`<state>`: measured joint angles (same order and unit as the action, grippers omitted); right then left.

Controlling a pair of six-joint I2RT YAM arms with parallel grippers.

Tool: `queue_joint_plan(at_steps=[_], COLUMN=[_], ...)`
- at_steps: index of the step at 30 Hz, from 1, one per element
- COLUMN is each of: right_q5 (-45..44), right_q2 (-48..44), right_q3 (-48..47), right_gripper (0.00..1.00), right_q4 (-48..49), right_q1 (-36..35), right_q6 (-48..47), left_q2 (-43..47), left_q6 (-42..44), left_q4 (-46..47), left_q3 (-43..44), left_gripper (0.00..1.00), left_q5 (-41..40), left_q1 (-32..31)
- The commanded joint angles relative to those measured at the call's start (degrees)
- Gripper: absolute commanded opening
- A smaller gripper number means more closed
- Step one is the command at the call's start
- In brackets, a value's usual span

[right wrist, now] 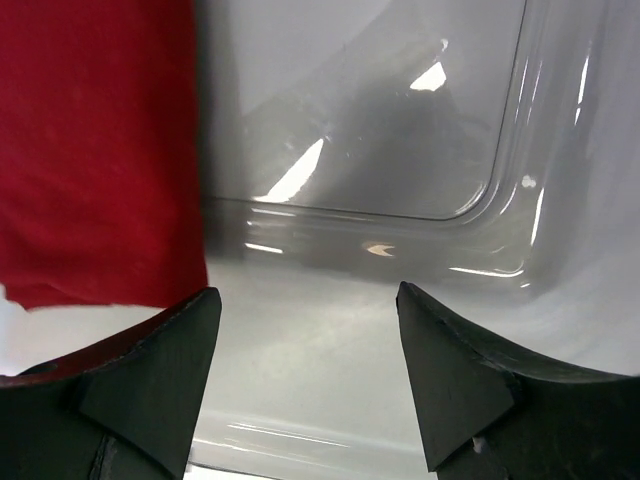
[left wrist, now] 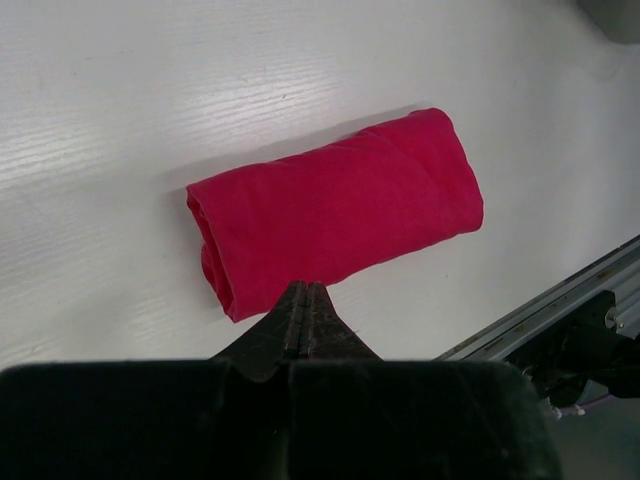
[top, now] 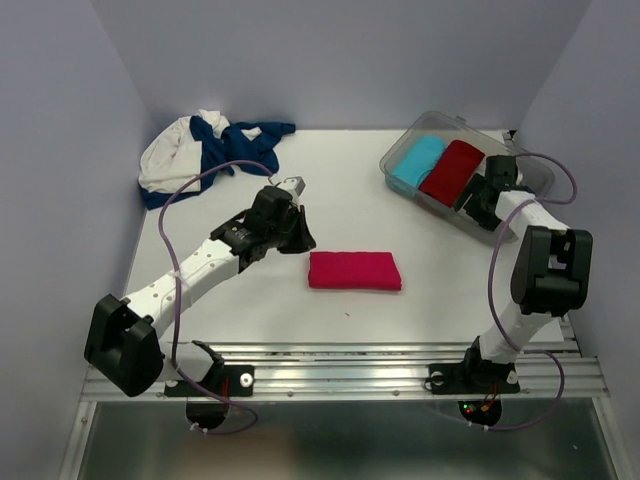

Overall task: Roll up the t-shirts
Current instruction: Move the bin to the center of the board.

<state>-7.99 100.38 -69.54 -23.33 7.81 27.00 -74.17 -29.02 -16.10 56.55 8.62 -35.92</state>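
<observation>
A bright pink-red t-shirt (top: 355, 270) lies rolled into a tight bundle near the middle of the table. In the left wrist view the same roll (left wrist: 335, 210) sits just beyond my fingertips. My left gripper (top: 303, 240) (left wrist: 305, 290) is shut with nothing in it, hovering at the roll's left side. A heap of navy blue and cream-white t-shirts (top: 205, 150) lies crumpled at the back left. My right gripper (top: 478, 200) (right wrist: 308, 292) stands open and empty over the clear bin, beside a darker red roll (right wrist: 95, 150).
The clear plastic bin (top: 532, 172) at the back right holds a light-blue roll (top: 417, 162) and the darker red roll (top: 452, 170). Its transparent wall (right wrist: 500, 150) curves just ahead of the right fingers. A metal rail (top: 330, 372) runs along the near table edge.
</observation>
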Motion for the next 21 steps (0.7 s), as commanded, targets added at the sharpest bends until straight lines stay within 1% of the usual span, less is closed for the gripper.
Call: queue_joint_plan(at_steps=[1,2,5,9,13,17,21], right_q5=[3.0,3.3,9.8,12.8,14.8,15.7,14.4], right_q2=[-5.3,-5.9,-9.0,-12.1,-15.6,-17.8,-19.6], right_q3=[3.6,3.7,3.9,7.7,12.2,15.8,17.5], right_gripper=[0.77,0.77,0.77,0.77,0.77,0.77,0.77], right_q4=[1.2,1.1,-0.1,-0.1,0.2,0.7,0.0], right_q1=[0.0,0.0,0.0,-1.2,-2.5,-5.5,-9.3], right_q6=[0.2,0.1,0.9,2.6,3.7,4.9,5.8], left_q2=[0.0,0.1,-0.1,-0.3,-1.7,-2.4,-1.5], left_q6=[0.9,0.9,1.2,1.2,0.3,-0.9,-1.7], left_q4=[2.2,2.3,2.5,2.9,3.7,3.9,3.9], left_q3=[-0.6,-0.7,-0.9,-1.2,-1.6,-2.1,-3.1], left_gripper=[0.0,0.0,0.0,0.0,0.0,0.0,0.01], left_q5=[0.9,1.0,1.0,0.3,-0.2,-1.6,-2.6], left_q1=[0.0,0.1,0.0,0.0,0.1,0.3,1.6])
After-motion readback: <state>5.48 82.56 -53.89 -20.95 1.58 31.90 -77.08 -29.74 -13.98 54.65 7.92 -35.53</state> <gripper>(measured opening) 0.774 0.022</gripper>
